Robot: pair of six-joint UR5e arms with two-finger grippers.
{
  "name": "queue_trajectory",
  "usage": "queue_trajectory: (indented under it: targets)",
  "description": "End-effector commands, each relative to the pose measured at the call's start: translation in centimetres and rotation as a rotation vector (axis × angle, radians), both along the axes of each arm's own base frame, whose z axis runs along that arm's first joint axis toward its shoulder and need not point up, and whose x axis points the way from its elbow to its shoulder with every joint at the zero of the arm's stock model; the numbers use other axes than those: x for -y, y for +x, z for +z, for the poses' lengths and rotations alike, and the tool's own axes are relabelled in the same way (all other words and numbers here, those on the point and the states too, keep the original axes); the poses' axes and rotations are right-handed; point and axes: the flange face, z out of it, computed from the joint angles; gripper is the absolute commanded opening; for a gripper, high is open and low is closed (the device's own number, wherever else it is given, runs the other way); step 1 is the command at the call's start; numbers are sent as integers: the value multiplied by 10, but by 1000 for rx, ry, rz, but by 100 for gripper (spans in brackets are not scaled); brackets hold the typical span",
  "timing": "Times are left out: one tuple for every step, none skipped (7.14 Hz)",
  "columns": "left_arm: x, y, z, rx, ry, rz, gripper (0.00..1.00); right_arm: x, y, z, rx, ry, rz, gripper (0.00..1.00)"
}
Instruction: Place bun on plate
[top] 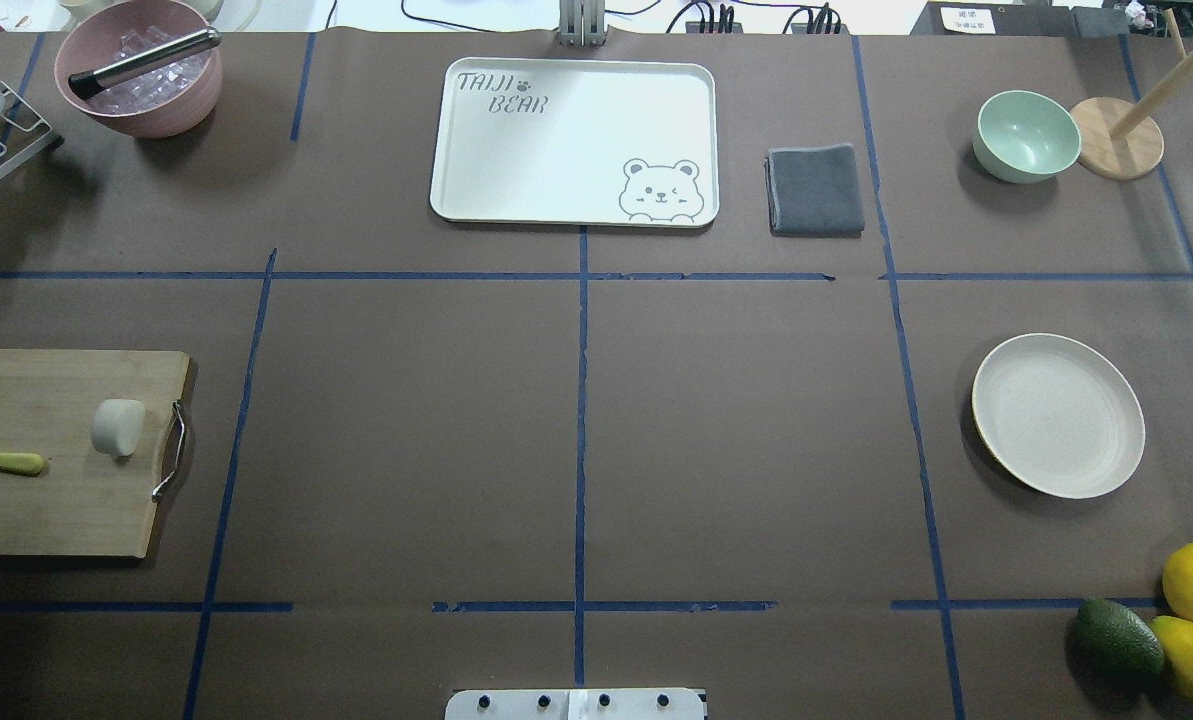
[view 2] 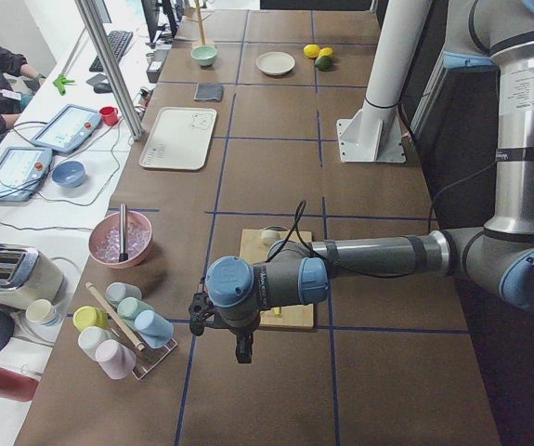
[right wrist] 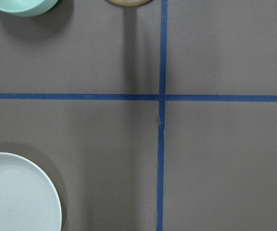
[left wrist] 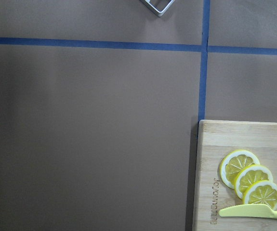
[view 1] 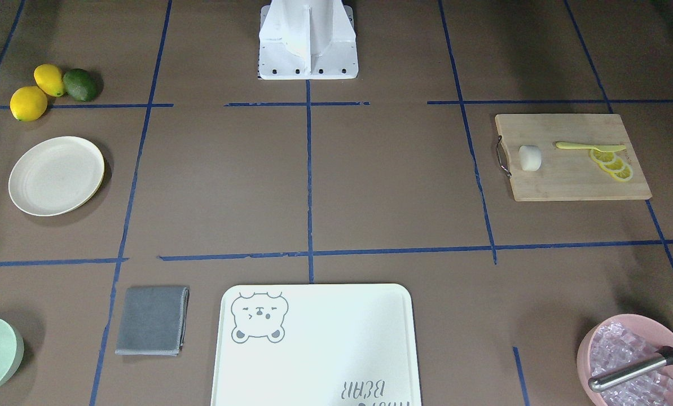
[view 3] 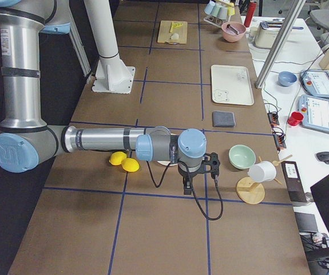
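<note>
The small white bun (view 1: 529, 157) (top: 117, 427) lies on a wooden cutting board (view 1: 573, 183) (top: 56, 510), near its metal handle. The cream-white plate (view 1: 56, 175) (top: 1058, 414) (right wrist: 18, 192) sits bare on the opposite side of the table. My left gripper (view 2: 244, 348) hangs above the table past the board's far end, away from the bun (view 2: 269, 236). My right gripper (view 3: 186, 186) hovers beside the plate, toward the table's end. Both grippers show only in the side views, so I cannot tell whether they are open or shut.
Lemon slices (view 1: 612, 163) and a yellow knife (view 1: 590, 146) share the board. Two lemons and an avocado (view 1: 79, 84) lie near the plate. A bear-print tray (top: 576, 140), grey cloth (top: 814, 190), mint bowl (top: 1026, 135) and pink ice bowl (top: 141, 75) line the far edge.
</note>
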Motion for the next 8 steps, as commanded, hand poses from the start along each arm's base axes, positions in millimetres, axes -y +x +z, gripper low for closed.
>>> queue_trajectory:
  targets:
    - [0, 0, 0, 0, 1, 0, 100, 2, 1, -3, -12, 10, -1, 100]
    - [1, 0, -1, 0, 4, 0, 100, 3, 1, -4, -14, 11, 2, 100]
    - [1, 0, -1, 0, 5, 1, 100, 5, 1, -6, -17, 13, 3, 100]
    - [2, 0, -3, 1, 16, 6, 100, 3, 1, -7, -15, 12, 6, 100]
    - [4, 0, -6, 1, 26, 7, 100, 5, -4, -9, -12, -13, 43, 99]
    - [7, 2, -12, 2, 36, 8, 100, 4, -24, -11, -2, 2, 73, 99]
    - [10, 3, -18, 4, 55, 12, 100, -3, -54, -11, 21, -3, 111, 99]
    - [13, 3, -22, 7, 105, 10, 100, -14, -81, -9, 46, -6, 125, 99]
